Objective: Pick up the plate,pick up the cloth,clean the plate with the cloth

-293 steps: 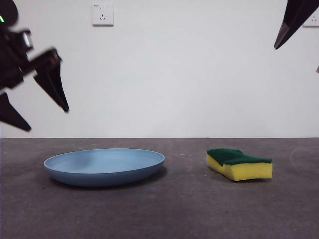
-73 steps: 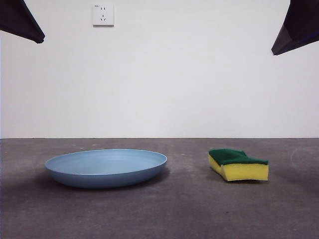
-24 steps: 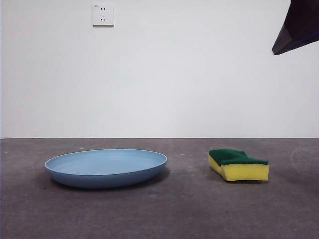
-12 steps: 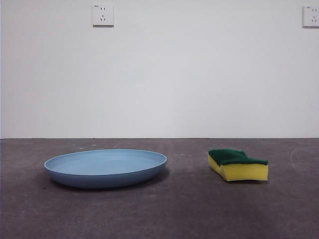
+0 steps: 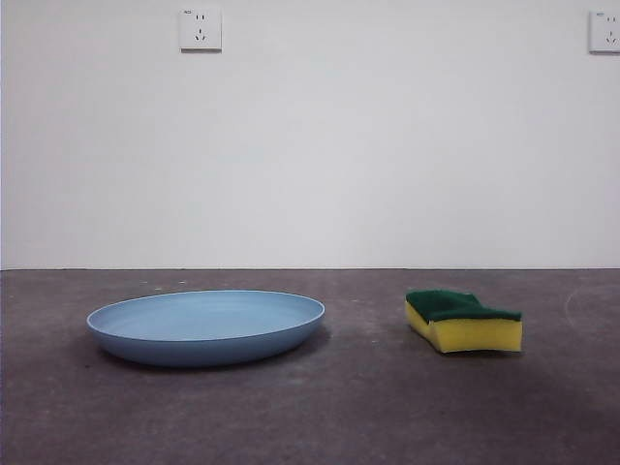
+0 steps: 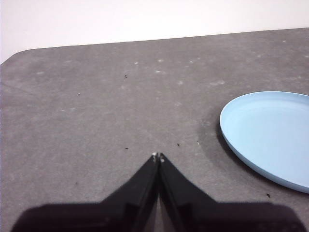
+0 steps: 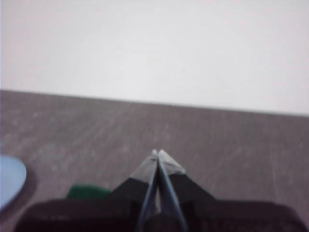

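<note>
The light blue plate lies flat on the dark grey table, left of centre. The cloth is a yellow sponge with a green top; it lies to the plate's right, apart from it. Neither arm shows in the front view. My left gripper is shut and empty, above bare table beside the plate's rim. My right gripper is shut and empty, held above the table; a green corner of the sponge peeks out beside its jaws, and a sliver of the plate shows at the edge.
A white wall stands behind the table, with one socket at the upper left and another at the upper right. The table's rounded corner shows in the left wrist view.
The black arm tip at the front view's top right corner has left the picture. The plate and sponge have not moved.
</note>
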Tool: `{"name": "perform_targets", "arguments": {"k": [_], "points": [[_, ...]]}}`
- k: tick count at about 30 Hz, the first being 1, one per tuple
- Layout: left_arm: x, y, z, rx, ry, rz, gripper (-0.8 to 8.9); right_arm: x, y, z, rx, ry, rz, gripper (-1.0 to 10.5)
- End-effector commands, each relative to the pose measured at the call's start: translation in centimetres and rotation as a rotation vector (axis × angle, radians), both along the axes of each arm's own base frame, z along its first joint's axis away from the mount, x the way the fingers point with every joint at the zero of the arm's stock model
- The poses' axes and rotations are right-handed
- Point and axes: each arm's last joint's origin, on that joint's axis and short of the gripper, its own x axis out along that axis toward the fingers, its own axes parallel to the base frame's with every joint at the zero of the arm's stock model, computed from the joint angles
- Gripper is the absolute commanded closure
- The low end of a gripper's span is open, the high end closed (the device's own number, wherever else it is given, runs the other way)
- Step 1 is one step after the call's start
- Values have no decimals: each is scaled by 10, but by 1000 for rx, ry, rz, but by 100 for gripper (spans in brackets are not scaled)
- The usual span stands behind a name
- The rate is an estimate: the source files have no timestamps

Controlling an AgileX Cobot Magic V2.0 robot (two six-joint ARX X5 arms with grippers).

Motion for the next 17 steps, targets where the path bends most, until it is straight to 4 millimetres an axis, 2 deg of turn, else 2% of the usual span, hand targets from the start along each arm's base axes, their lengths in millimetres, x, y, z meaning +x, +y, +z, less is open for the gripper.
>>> {"name": "perform_targets", "arguments": {"k": [1, 7, 17], "points": [[1, 0, -5, -5, 9, 5, 816, 2, 0, -23, 42, 45, -8, 945], [1, 0, -5, -5, 9, 5, 816, 1, 0, -51, 80, 82, -10, 945], [1, 0, -5, -5, 9, 5, 816, -4, 0, -67, 112, 179, -18, 945]]}}
